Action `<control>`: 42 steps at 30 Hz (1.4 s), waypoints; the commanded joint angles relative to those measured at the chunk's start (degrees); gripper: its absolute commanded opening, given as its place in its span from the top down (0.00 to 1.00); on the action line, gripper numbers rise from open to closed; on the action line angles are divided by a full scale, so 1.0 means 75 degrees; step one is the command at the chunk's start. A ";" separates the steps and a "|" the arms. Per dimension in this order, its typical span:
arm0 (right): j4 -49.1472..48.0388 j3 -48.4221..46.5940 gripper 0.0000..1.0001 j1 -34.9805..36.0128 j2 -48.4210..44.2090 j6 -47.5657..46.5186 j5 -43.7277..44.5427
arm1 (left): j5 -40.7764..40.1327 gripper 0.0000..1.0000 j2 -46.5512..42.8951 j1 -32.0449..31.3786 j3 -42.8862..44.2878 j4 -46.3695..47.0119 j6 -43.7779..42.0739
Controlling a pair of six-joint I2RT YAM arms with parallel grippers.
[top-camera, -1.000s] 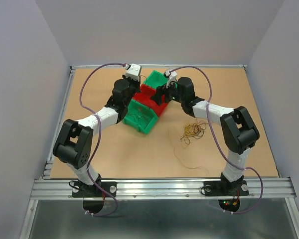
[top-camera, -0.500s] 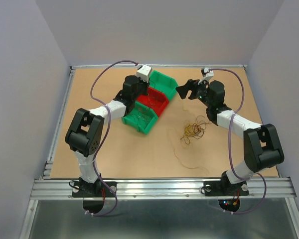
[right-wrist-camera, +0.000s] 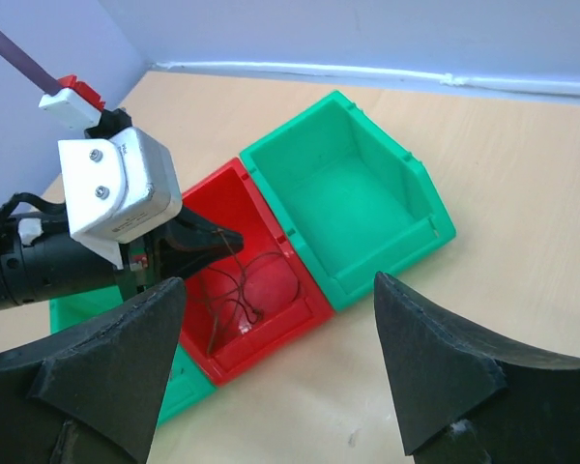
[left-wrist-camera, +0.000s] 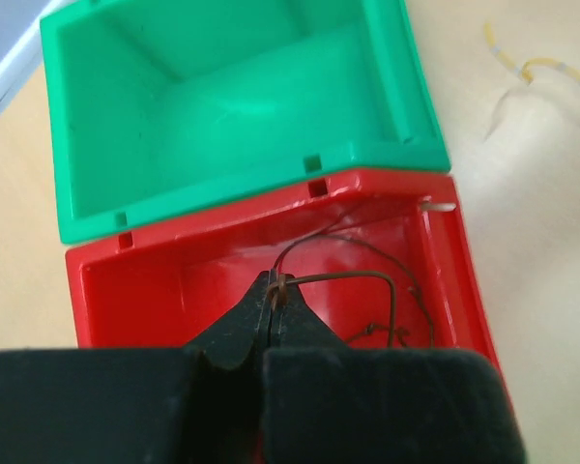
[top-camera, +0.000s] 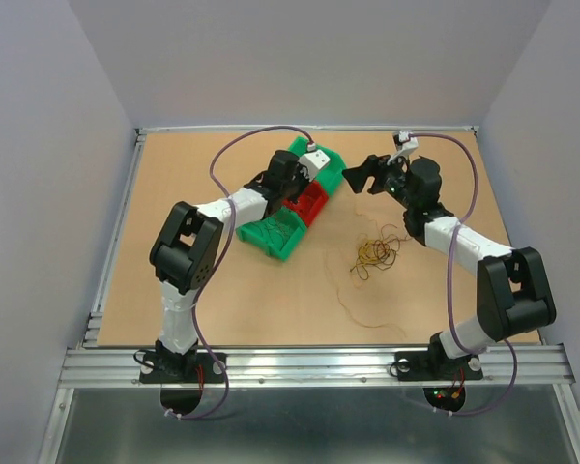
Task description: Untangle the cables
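Note:
My left gripper (left-wrist-camera: 273,284) is shut on a thin brown cable (left-wrist-camera: 367,278), which trails down into the red bin (left-wrist-camera: 271,230). From above, that gripper (top-camera: 298,189) hangs over the red bin (top-camera: 313,205). The right wrist view shows the left gripper's fingertips (right-wrist-camera: 220,238) and the brown cable's loops (right-wrist-camera: 240,288) lying in the red bin. My right gripper (right-wrist-camera: 278,286) is open and holds nothing. It hovers right of the bins (top-camera: 360,176). A clump of brown, orange and yellow cables (top-camera: 375,253) lies on the table, below the right gripper.
A green bin (top-camera: 321,162) adjoins the red one on the far side and another green bin (top-camera: 271,230) on the near side. A loose thin strand (top-camera: 353,304) curls on the board in front of the clump. A yellowish wire (left-wrist-camera: 551,72) lies beside the far green bin.
The left gripper has moved right, to over the red bin. The right gripper drew back from the bins to their right and stayed open.

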State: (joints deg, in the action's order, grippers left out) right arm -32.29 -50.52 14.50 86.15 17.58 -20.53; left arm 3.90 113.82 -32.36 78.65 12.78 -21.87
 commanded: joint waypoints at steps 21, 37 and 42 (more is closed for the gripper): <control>0.2816 -0.0927 0.13 -0.0188 0.0242 -0.0469 0.1484 | -0.0930 0.28 -0.2038 0.0224 -0.0584 0.0171 0.0336; 0.2032 -0.3457 0.08 0.0749 0.3125 -0.1524 -0.0637 | -0.0555 0.26 -0.2355 0.1185 -0.1123 0.1308 0.1064; 0.2056 -0.4407 0.08 0.1124 0.4085 -0.1887 -0.0508 | -0.0614 0.27 -0.2461 0.1186 -0.1288 0.1507 0.1041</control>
State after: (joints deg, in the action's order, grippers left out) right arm -13.72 -77.54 21.23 113.91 6.81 -23.09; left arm -1.32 99.57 -23.24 69.60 18.63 -14.90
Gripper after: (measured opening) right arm 0.919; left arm 0.735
